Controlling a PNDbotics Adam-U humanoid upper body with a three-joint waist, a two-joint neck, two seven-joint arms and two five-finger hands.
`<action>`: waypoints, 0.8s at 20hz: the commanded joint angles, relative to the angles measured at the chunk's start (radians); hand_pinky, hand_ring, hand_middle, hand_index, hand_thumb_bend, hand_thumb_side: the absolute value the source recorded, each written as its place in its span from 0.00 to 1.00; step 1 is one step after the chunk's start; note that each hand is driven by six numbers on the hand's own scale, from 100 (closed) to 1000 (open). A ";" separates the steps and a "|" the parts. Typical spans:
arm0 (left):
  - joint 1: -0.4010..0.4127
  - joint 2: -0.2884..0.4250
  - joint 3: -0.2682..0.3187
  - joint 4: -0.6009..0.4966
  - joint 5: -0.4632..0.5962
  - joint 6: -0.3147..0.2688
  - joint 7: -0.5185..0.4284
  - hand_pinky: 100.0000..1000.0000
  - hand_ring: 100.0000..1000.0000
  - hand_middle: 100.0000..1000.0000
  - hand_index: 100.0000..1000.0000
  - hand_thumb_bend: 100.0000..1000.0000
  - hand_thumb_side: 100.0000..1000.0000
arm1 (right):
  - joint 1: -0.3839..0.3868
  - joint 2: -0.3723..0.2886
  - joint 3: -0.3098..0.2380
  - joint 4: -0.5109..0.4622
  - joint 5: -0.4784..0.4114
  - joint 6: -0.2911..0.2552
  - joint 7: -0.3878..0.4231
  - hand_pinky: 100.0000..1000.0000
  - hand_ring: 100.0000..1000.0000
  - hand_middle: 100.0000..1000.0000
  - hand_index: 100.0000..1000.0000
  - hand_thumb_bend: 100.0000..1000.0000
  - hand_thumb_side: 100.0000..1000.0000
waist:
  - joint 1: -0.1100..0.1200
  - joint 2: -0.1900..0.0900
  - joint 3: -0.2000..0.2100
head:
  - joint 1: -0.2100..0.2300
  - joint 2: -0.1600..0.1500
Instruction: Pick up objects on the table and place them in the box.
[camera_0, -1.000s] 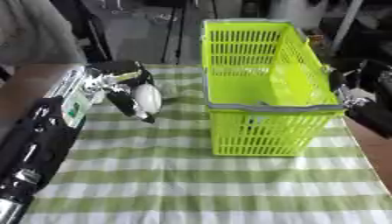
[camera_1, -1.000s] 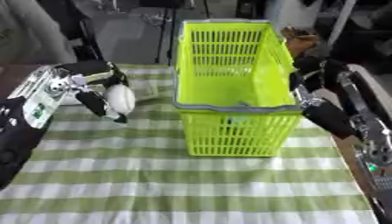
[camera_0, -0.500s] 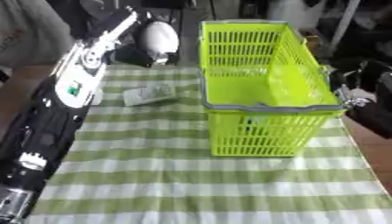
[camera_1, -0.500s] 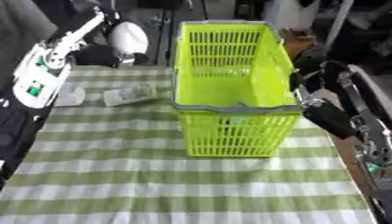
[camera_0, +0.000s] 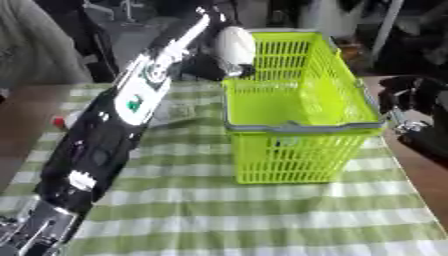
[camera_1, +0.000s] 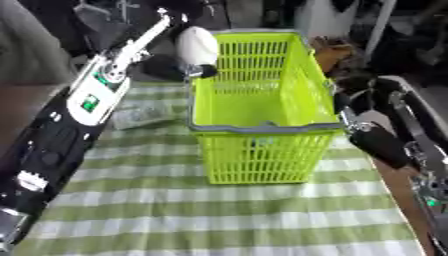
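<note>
On the green-and-white striped tablecloth (camera_1: 219, 210) nearest me, my left arm runs up from seven o'clock toward eleven, black with silver joints. Ahead at centre stands the lime-green plastic basket (camera_1: 262, 150), upright, its grey rim square to me; something small and pale shows through the mesh near its front wall, too blurred to name. At nine o'clock of the basket, just beside my forearm, a flat clear packet (camera_1: 140, 114) lies on the cloth, and in the left eye view a small red-and-white thing (camera_0: 59, 121) sits at the cloth's left edge, partly hidden by the arm. At three o'clock my right hand (camera_1: 346, 102) hangs beside the basket's right wall, dark against a dark background; I cannot tell how its fingers stand. Farthest, at eleven o'clock, my left hand (camera_1: 166, 67) is raised at the basket's far left corner, its fingers curled round a white rounded object (camera_1: 198, 44) that it holds above the rim there, partly over the basket's inside and clear of the table.
</note>
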 joint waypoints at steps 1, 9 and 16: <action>-0.010 0.000 -0.022 0.002 -0.108 -0.105 -0.113 0.88 0.95 0.99 0.98 0.07 1.00 | -0.017 -0.010 -0.002 -0.009 -0.008 -0.003 0.003 0.52 0.50 0.57 0.76 0.15 0.51 | -0.001 -0.018 0.000 | 0.002 -0.016; 0.037 0.040 0.052 -0.015 -0.064 -0.098 -0.017 0.89 0.98 1.00 1.00 0.17 1.00 | -0.008 -0.013 -0.008 -0.007 -0.008 -0.002 -0.003 0.52 0.50 0.57 0.76 0.15 0.51 | -0.004 -0.015 0.016 | -0.015 -0.020; 0.129 0.127 0.111 -0.163 0.272 -0.038 0.277 0.71 0.79 0.84 0.84 0.23 0.93 | -0.006 -0.013 -0.015 -0.006 -0.007 -0.001 -0.007 0.52 0.50 0.57 0.76 0.15 0.51 | -0.012 -0.010 0.035 | -0.029 -0.018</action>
